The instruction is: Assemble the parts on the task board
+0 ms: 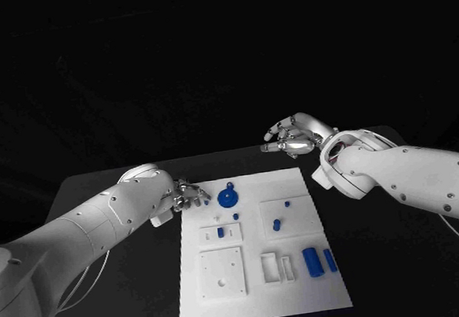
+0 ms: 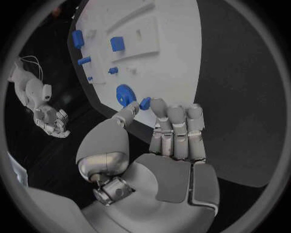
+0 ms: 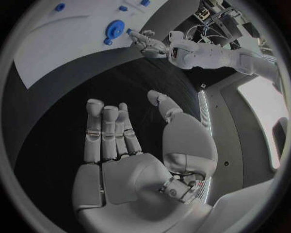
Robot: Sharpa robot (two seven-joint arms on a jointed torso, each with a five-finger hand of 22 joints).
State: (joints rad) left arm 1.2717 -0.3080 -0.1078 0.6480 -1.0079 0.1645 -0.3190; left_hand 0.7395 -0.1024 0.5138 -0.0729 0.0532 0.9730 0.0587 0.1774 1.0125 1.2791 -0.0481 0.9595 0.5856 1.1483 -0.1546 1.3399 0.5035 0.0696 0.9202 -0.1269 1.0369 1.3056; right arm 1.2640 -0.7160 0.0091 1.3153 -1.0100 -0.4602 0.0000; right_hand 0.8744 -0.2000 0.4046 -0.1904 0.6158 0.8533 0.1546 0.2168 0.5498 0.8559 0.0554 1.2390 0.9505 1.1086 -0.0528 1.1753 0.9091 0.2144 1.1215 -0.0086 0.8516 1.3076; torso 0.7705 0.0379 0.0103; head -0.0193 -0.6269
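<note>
The white task board (image 1: 262, 294) lies in the middle of the black table. A blue gear (image 1: 226, 198) (image 2: 125, 94) (image 3: 114, 28) sits near the board's far left corner, with a small blue part (image 1: 230, 185) (image 2: 145, 103) right beside it. My left hand (image 1: 185, 196) (image 2: 172, 141) (image 3: 147, 42) is down at that corner with its fingers apart and its tips close to the gear, holding nothing I can see. My right hand (image 1: 294, 135) (image 3: 130, 150) floats open past the far right corner, above bare table. Two blue cylinders (image 1: 312, 261) lie at the board's near right.
Small blue pegs (image 1: 276, 221) stand in the raised white blocks at mid-board. A square white plate (image 1: 222, 273) with a hole sits at the near left. Black table (image 1: 122, 294) surrounds the board on every side.
</note>
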